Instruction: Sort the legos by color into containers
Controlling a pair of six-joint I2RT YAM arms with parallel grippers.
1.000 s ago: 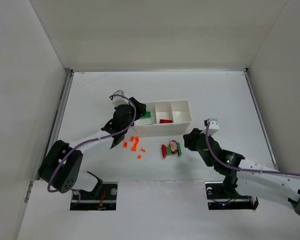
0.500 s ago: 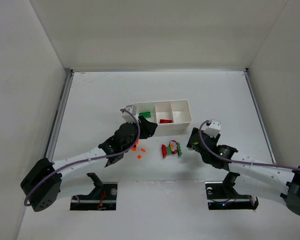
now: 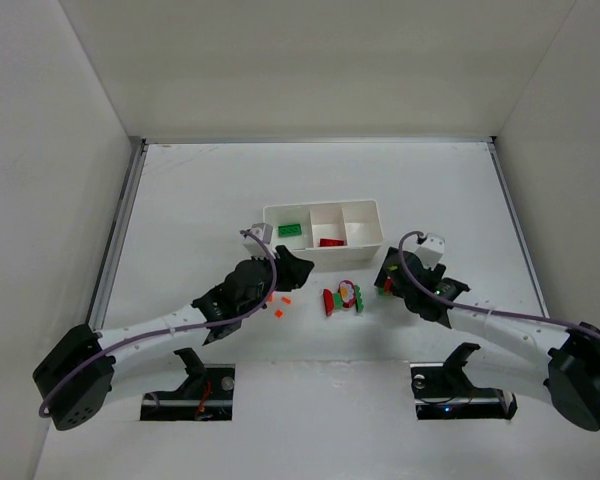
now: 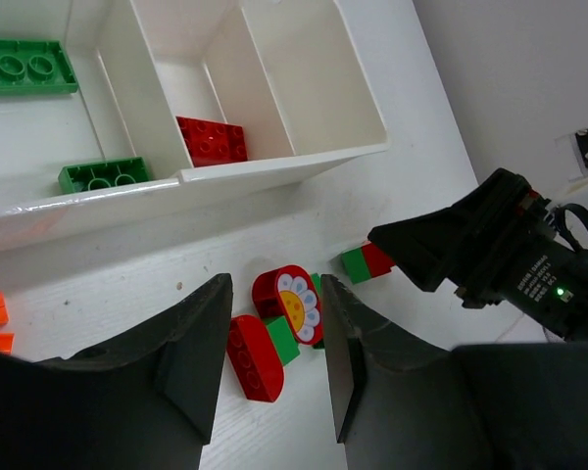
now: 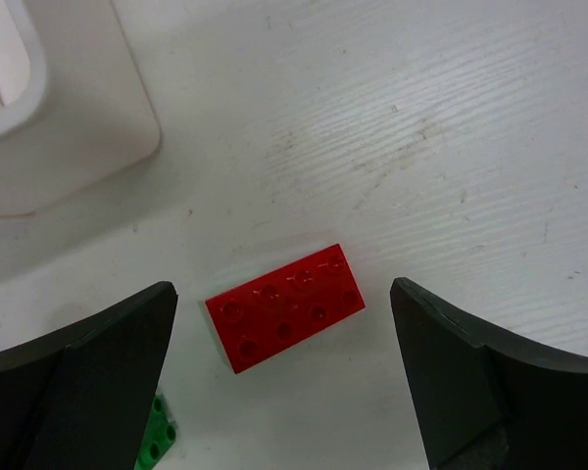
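The white tray [image 3: 320,236] holds two green bricks [image 4: 24,66] in its left compartment and a red brick [image 4: 212,141] in the middle one; the right one shows nothing. A cluster of red and green legos with a flower piece [image 3: 343,297] [image 4: 292,305] lies in front of it. My left gripper [image 3: 290,268] [image 4: 272,294] hovers just left of the cluster, open, with nothing between its fingers. My right gripper [image 3: 388,276] [image 5: 282,289] stands wide open over a red brick [image 5: 284,320] lying flat on the table. Orange bits [image 3: 278,305] lie under the left arm.
A small green piece [image 5: 157,446] lies by the right gripper's left finger. The tray's corner [image 5: 69,117] is close behind the right gripper. White walls enclose the table on the left, back and right.
The left gripper has drawn back from over the tray's left compartment to above the table beside the cluster. The right gripper has opened wide and come down towards the table.
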